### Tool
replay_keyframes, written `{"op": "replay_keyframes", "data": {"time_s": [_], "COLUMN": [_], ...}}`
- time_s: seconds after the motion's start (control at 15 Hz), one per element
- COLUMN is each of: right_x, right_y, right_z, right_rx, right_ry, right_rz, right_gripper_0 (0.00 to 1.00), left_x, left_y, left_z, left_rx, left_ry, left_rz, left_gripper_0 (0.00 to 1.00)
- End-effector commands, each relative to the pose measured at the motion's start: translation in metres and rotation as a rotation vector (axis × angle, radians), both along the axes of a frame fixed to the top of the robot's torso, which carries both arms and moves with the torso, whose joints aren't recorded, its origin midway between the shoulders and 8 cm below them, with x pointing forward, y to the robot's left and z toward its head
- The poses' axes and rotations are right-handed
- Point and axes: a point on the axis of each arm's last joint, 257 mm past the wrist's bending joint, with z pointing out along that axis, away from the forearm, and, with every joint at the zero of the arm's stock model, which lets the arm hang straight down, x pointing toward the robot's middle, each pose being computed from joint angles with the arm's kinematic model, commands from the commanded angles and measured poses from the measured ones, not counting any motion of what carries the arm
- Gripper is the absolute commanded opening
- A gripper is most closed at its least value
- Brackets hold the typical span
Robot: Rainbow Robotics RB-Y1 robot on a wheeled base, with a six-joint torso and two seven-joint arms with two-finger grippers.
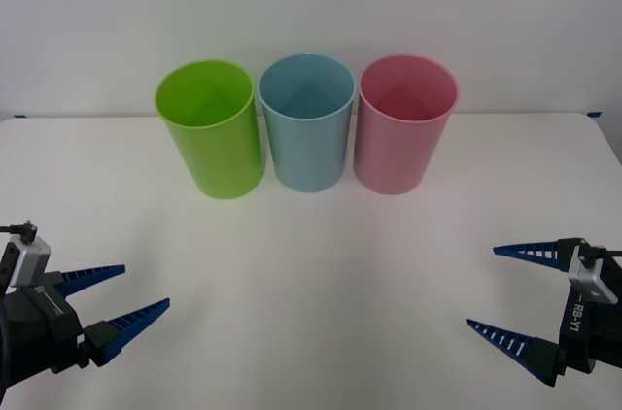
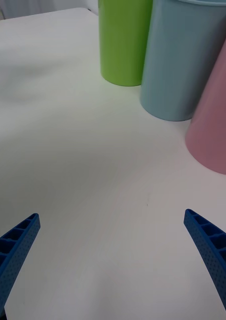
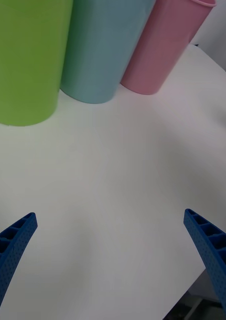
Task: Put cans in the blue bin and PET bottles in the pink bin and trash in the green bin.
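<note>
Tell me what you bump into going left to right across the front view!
Left pincer → green bin → blue bin → pink bin → right pincer.

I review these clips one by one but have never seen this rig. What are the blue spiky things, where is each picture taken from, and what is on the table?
The blue ribbed spikes are the fingers of a two-armed robot's grippers. The wide picture comes from a camera above the arms, looking down at a white table. There the left gripper is at the lower left and the right gripper at the lower right; both are open and hold nothing.

The two tall pictures come from cameras on the wrists, so each shows its own arm's finger pair at the bottom corners.

Three cup-shaped bins stand upright in a row at the table's far side: the green bin on the robot's left, the blue bin in the middle, and the pink bin on the right. What can be seen of their insides looks empty.
</note>
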Motion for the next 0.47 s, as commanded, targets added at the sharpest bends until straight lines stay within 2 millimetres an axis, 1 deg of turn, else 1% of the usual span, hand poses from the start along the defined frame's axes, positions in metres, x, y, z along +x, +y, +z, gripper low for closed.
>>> {"op": "replay_keyframes", "data": {"time_s": [0.07,0.47], "right_x": [0.0000,0.0000], "right_y": [0.0000,0.0000], "right_z": [0.0000,0.0000], "right_rx": [0.000,0.000], "right_ry": [0.000,0.000], "right_rz": [0.000,0.000], "right_gripper_0": [1.00,1.00], "left_x": [-0.0012,-0.0012], "left_y": [0.0000,0.0000], "left_z": [-0.0013,-0.0013], "left_rx": [-0.002,-0.002], "left_ry": [0.005,0.005], "left_rz": [0.001,0.001], "left_gripper_0": [1.00,1.00]}}
